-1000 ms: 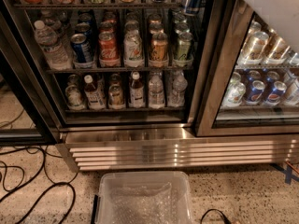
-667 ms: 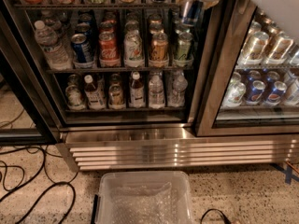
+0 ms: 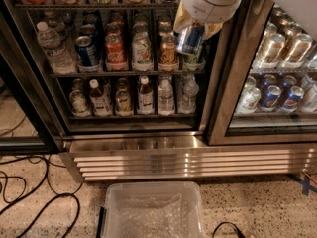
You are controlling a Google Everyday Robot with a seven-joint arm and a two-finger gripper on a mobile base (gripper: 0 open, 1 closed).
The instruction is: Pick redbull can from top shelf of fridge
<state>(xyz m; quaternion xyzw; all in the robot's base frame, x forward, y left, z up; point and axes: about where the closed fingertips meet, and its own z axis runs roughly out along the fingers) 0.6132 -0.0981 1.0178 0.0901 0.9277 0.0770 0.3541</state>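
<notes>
My gripper [image 3: 192, 29] hangs from the white arm at the top of the camera view, in front of the open fridge [image 3: 148, 157]. It is shut on the redbull can [image 3: 190, 39], a slim blue-and-silver can held tilted in the air before the middle shelf's right end. The top shelf [image 3: 99, 6] is the black wire rail along the upper edge, with trays of cans above it. The can is below that rail and clear of it.
Soda cans [image 3: 115, 51] and a water bottle [image 3: 52, 46] line the middle shelf, with small bottles [image 3: 144, 95] below. The right glass door [image 3: 277, 73] is closed over more cans. A clear plastic bin [image 3: 151, 209] sits on the floor, and black cables [image 3: 29, 192] lie at the left.
The gripper has come down and slightly left from the top shelf's right end, bringing the redbull can out with it to middle-shelf height.
</notes>
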